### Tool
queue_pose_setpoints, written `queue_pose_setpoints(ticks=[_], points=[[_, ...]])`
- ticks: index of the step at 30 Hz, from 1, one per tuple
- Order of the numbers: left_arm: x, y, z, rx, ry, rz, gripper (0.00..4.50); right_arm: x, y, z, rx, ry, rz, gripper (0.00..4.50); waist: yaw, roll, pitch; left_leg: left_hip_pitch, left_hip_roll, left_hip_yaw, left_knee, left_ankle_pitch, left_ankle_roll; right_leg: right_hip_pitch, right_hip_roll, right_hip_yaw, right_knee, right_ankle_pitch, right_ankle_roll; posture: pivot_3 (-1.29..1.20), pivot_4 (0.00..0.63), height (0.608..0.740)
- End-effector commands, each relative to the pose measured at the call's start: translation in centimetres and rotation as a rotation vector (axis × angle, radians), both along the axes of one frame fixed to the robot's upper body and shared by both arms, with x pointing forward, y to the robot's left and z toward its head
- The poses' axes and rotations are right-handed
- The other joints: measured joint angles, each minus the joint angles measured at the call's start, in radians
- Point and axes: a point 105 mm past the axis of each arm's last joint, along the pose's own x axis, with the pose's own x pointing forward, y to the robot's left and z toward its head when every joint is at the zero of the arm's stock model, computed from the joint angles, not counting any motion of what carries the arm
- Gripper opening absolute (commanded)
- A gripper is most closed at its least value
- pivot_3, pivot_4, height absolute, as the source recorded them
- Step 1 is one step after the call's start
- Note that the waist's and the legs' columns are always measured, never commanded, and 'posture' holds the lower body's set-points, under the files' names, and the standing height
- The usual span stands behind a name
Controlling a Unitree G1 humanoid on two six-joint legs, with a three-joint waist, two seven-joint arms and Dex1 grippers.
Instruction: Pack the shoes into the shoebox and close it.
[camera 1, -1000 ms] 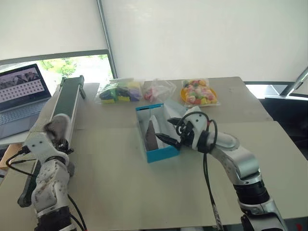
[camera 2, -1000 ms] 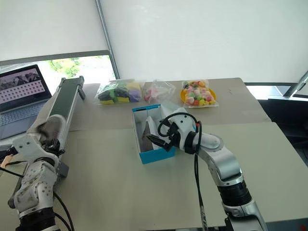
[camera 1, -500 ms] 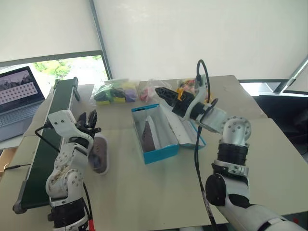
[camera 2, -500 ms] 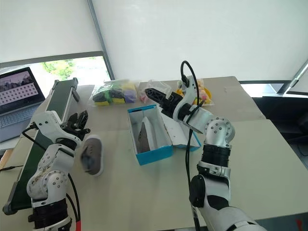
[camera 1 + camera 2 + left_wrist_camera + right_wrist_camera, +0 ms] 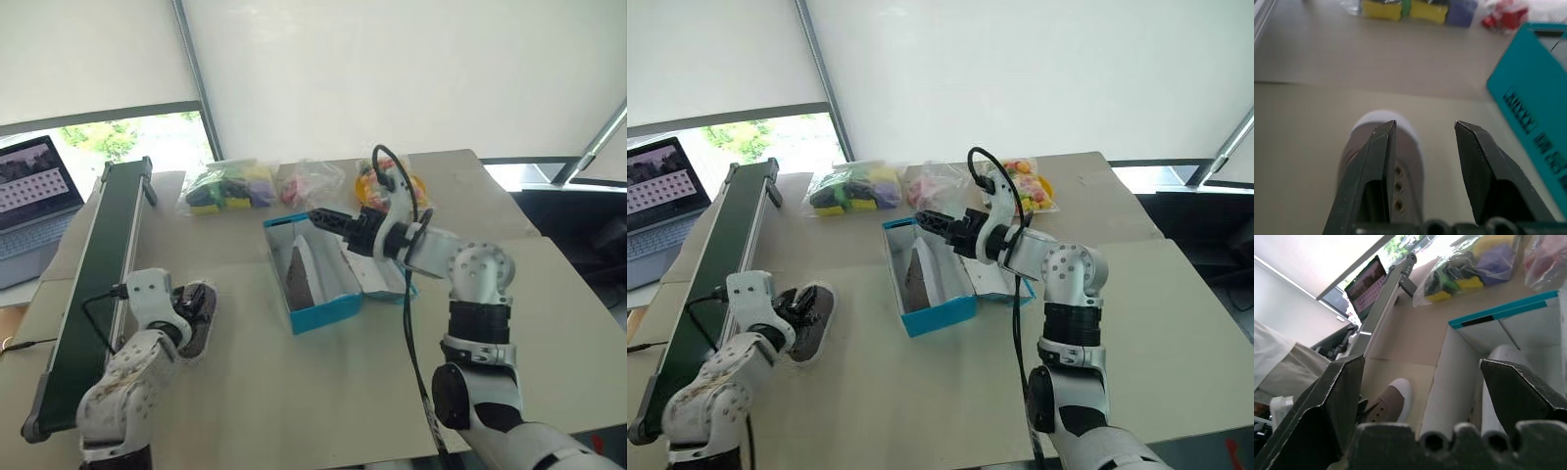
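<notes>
The turquoise shoebox [image 5: 315, 315] stands open mid-table, its lid [image 5: 380, 272] folded out to the right. One grey-brown shoe [image 5: 298, 279] stands on edge inside it. The other shoe [image 5: 199, 326] sits low at the tabletop left of the box, toe pointing away. My left gripper [image 5: 190, 303] is part open over it; in the left wrist view one finger [image 5: 1382, 161] lies over the laces of the shoe [image 5: 1403, 147]. My right gripper [image 5: 321, 217] hovers open over the box's far end, nothing between its fingers [image 5: 1342, 396].
A long green conveyor [image 5: 103, 264] runs along the table's left side, with a laptop [image 5: 29, 186] beyond it. Clear bags of colourful items [image 5: 230, 184] and a yellow plate of sweets [image 5: 387, 181] line the far edge behind the box.
The camera has shifted. My left gripper moved rightward toward the box. My right gripper rolled and rose slightly over the box's far end, still open.
</notes>
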Motion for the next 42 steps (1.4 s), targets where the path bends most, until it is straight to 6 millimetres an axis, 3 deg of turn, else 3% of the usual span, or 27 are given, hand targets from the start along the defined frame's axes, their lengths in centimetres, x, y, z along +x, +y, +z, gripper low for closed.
queue_pose_setpoints(ticks=[1,10,18,23,26,29,37,39,42], points=[[-0.2,0.3,1.6,0.051,0.035,-0.014,2.00,-0.4,0.0,1.7,0.024,-0.073,-0.008,4.50,0.001,0.000,0.000,0.000,0.000,0.000,0.000,0.000,-0.001,0.001,0.000,-0.002,-0.002,0.000,0.000,0.00,0.150,0.646],[-1.6,-1.2,-4.8,-0.057,0.287,-0.033,2.00,-0.6,-0.6,2.1,0.040,-0.085,-0.043,4.50,-0.003,0.000,0.000,0.002,0.000,0.001,0.000,0.002,-0.003,0.002,0.000,-0.007,-0.011,0.000,0.000,0.00,0.150,0.646],[-2.3,-1.7,-7.9,-0.091,0.404,-0.008,2.00,-0.6,-1.5,2.2,0.042,-0.083,-0.072,4.50,0.001,0.002,-0.002,0.001,0.000,0.002,-0.001,0.002,-0.004,0.002,-0.002,-0.004,-0.010,0.000,0.000,0.00,0.150,0.646],[-2.1,-1.7,-8.1,-0.093,0.399,0.003,2.00,-0.6,-1.6,2.2,0.049,-0.081,-0.080,4.50,-0.001,0.003,-0.002,0.001,0.000,0.004,-0.001,0.002,-0.002,0.002,-0.002,-0.004,-0.010,0.000,0.000,0.00,0.150,0.646],[-1.7,-2.0,-7.7,-0.108,0.367,0.010,1.23,-0.5,-1.6,2.2,0.049,-0.078,-0.083,4.50,-0.001,0.003,-0.002,0.002,0.001,0.004,-0.001,0.001,-0.002,0.002,-0.002,-0.004,-0.011,0.000,0.000,0.00,0.150,0.646],[-1.5,-2.1,-7.5,-0.113,0.351,0.004,0.08,-0.5,-1.6,2.2,0.051,-0.078,-0.086,4.50,0.001,0.003,-0.002,0.001,0.000,0.004,0.000,0.001,-0.002,0.002,-0.002,-0.004,-0.011,0.000,0.000,0.00,0.150,0.646],[-1.0,-2.6,-7.3,-0.130,0.320,-0.008,0.03,-0.4,-1.5,2.2,0.057,-0.073,-0.087,4.50,0.002,0.003,-0.002,0.001,0.000,0.004,0.000,0.001,-0.002,0.002,-0.002,-0.004,-0.011,0.000,0.000,0.00,0.150,0.646],[-0.2,-3.1,-6.0,-0.142,0.239,-0.020,0.03,-0.4,-1.5,2.1,0.055,-0.072,-0.088,4.50,0.004,0.003,-0.002,0.001,0.000,0.004,0.000,0.001,-0.002,0.002,-0.002,-0.004,-0.011,0.000,0.000,0.00,0.150,0.646],[1.6,-3.3,-2.0,-0.116,0.009,-0.028,0.03,-0.2,-1.4,2.2,0.059,-0.066,-0.085,4.50,0.007,0.003,-0.002,0.000,0.000,0.004,0.001,0.002,-0.003,0.002,-0.002,-0.004,-0.011,0.000,0.000,0.00,0.150,0.646]])
